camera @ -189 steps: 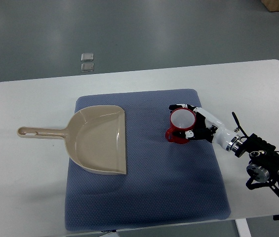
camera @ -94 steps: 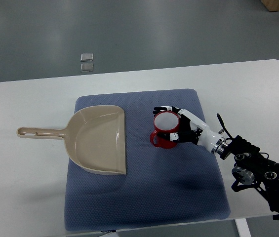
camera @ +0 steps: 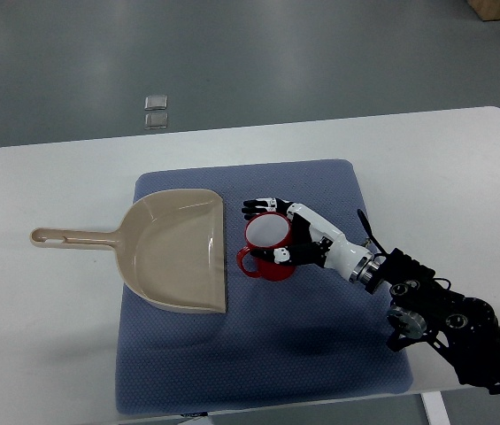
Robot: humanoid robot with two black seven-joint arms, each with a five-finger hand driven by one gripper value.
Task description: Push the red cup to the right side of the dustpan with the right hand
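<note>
A red cup point(camera: 265, 249) with a white inside stands upright on the blue mat point(camera: 258, 354), just right of the beige dustpan point(camera: 177, 248), a small gap from its right edge. My right hand point(camera: 278, 232) comes in from the lower right and rests against the cup's right side. Its fingers point(camera: 258, 205) curve loosely around the back and front of the cup, not closed in a grasp. The cup's handle points to the lower left. My left arm does not show.
The dustpan's handle point(camera: 68, 237) reaches left onto the white table point(camera: 46, 336). Two small clear objects point(camera: 155, 110) lie on the grey floor beyond the table's far edge. My right forearm point(camera: 435, 319) lies over the mat's right edge.
My right hand has pushed the red cup leftward across the mat, from the mat's right part to just beside the dustpan. The dustpan has not moved.
</note>
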